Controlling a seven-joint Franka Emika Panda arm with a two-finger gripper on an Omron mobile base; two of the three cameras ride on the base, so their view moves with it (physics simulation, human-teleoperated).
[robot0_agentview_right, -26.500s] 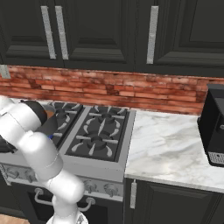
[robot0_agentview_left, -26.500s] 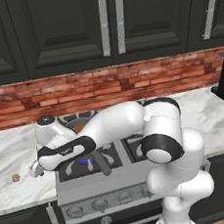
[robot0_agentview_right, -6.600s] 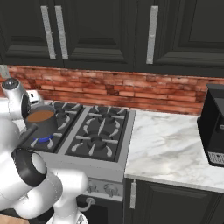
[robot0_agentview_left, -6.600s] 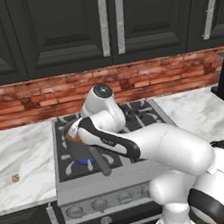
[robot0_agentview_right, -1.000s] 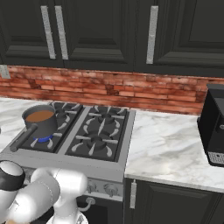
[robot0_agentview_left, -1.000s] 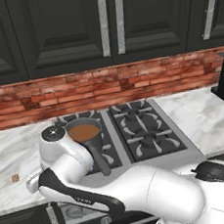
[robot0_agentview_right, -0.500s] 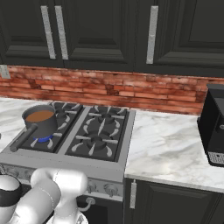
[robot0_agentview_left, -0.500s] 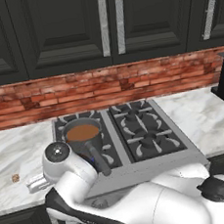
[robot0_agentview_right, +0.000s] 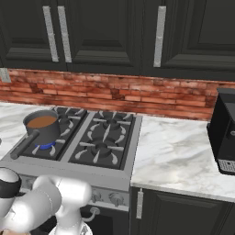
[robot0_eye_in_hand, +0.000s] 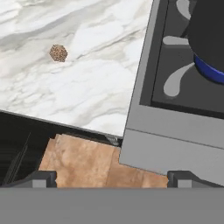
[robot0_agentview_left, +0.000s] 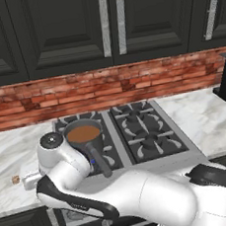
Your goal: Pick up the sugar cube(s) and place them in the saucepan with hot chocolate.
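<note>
One brownish speckled sugar cube [robot0_eye_in_hand: 58,53] lies on the white marble counter; in the left base view this sugar cube [robot0_agentview_left: 15,179] sits near the front edge, left of the stove. The dark saucepan [robot0_agentview_left: 83,134] with orange-brown hot chocolate stands on the front-left burner, its handle pointing toward me; it is also in the right base view [robot0_agentview_right: 42,125]. My gripper [robot0_eye_in_hand: 113,179] hangs open and empty above the counter's front edge, with the cube ahead and to the left. The saucepan's dark wall [robot0_eye_in_hand: 210,30] is at the hand view's upper right.
The stove [robot0_agentview_left: 132,137] has four burners and a blue flame [robot0_eye_in_hand: 212,72] under the pan. A grey stove front [robot0_eye_in_hand: 175,144] and wooden floor [robot0_eye_in_hand: 83,162] lie below the hand. A black appliance [robot0_agentview_right: 224,131] stands on the right counter. My white arm [robot0_agentview_left: 119,193] crosses in front of the stove.
My arm's white links have shifted in front of the stove while the hand stays low by the left counter. The jaws remain wide open. The saucepan and the cube have not moved.
</note>
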